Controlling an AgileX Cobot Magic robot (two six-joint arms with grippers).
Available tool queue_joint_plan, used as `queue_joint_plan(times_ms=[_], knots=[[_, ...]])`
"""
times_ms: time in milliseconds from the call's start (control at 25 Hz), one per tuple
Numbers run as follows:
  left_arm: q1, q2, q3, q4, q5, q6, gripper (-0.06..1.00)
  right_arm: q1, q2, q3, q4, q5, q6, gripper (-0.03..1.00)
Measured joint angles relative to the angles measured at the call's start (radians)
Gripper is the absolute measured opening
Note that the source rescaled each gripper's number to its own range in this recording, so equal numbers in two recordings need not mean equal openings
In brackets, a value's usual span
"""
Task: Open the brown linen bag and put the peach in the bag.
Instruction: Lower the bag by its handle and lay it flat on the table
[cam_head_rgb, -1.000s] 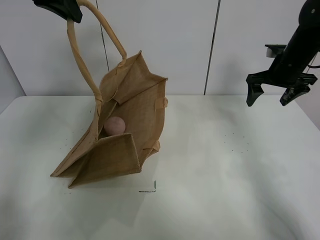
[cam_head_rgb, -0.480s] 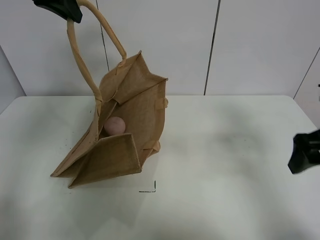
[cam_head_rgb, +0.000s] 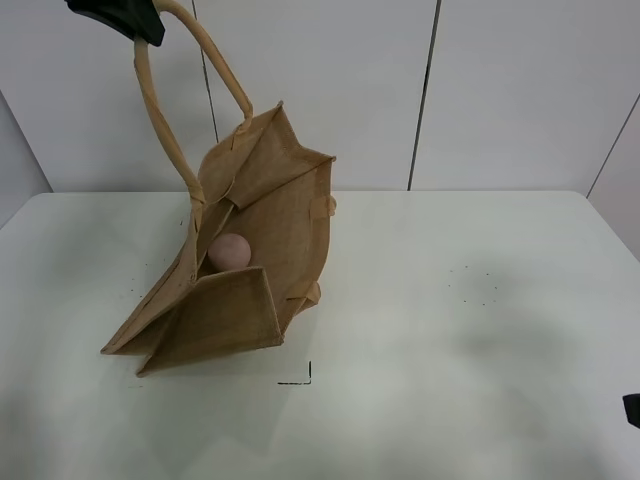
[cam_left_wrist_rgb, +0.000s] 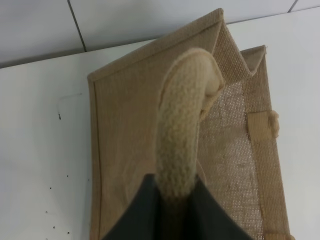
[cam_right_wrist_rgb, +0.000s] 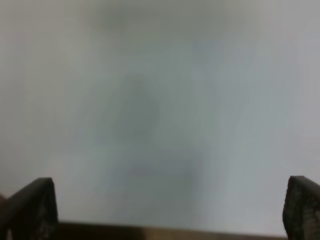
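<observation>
Right end effector (cam_right_wrist_rgb: 167, 202) shifted, spread; left end effector (cam_left_wrist_rgb: 172, 197) pinches bag handle (cam_left_wrist_rgb: 182, 125) above peach (cam_head_rgb: 229, 251).

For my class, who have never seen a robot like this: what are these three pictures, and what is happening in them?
It is a robot with two arms, each ending in a clamp, the end effector. The wide picture comes from a camera mounted high; the other two from cameras on the wrists. A brown bag sits tilted and open on a white table, with a peach inside. The left end effector is shut on one bag handle, holding it up. The right end effector is open and empty; its picture is blurred.
</observation>
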Motion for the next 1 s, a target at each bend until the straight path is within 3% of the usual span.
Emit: queue_joint_plan(times_ms=[600, 1000], knots=[[0.000, 0.000, 0.000, 0.000, 0.000, 0.013, 0.00, 0.058, -0.169, 0.005, -0.045, -0.001, 0.059, 1.00], [0.000, 0.000, 0.000, 0.000, 0.000, 0.013, 0.00, 0.058, -0.471, 0.005, -0.052, 0.000, 0.059, 1.00]])
